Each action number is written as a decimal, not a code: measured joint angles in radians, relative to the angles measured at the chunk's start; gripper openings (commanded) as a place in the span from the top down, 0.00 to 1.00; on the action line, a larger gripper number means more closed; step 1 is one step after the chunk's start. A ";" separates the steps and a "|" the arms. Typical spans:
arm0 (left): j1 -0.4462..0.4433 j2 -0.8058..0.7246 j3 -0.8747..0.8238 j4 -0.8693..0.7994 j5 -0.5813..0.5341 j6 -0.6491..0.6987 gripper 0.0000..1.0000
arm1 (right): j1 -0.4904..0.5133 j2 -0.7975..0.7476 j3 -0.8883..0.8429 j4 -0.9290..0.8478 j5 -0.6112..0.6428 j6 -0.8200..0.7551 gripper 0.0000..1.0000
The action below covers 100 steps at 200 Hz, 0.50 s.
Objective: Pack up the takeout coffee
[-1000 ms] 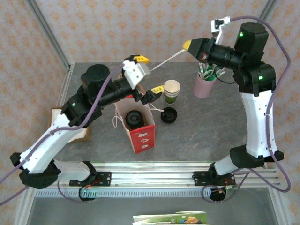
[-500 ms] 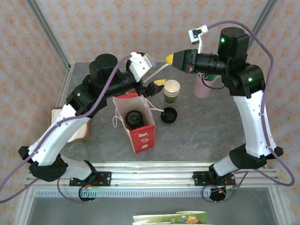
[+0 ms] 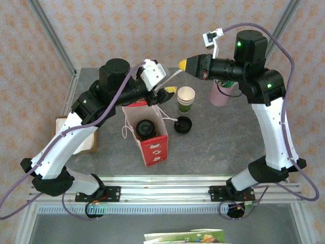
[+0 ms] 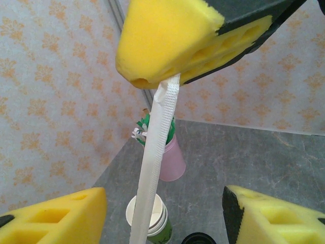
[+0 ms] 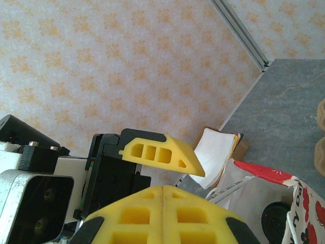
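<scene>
The takeout coffee, a cup with a black lid, stands inside the red paper bag; its lid peeks from the bag in the right wrist view. My right gripper is raised above the table's back, shut on a white wrapped straw. In the left wrist view the straw hangs from the right gripper's yellow pads and passes between my left gripper's separated fingers without touching them. My left gripper is open around the straw's lower end.
A lidless green cup stands right of the bag, with a loose black lid in front of it. A pink cup of straws sits at the back right. A napkin stack lies at the left edge.
The right gripper swung left with the straw. The left gripper came down a little at the straw, and its jaws have narrowed around it.
</scene>
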 measured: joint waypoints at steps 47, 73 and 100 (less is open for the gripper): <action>0.000 0.000 -0.021 0.014 -0.033 0.002 0.54 | 0.005 0.000 -0.028 0.000 -0.003 0.000 1.00; 0.000 0.000 -0.021 0.027 -0.052 0.007 0.61 | 0.014 0.000 -0.050 0.000 -0.004 0.000 1.00; 0.000 0.003 -0.021 0.031 -0.053 0.006 0.58 | 0.027 0.000 -0.054 0.000 -0.004 0.000 1.00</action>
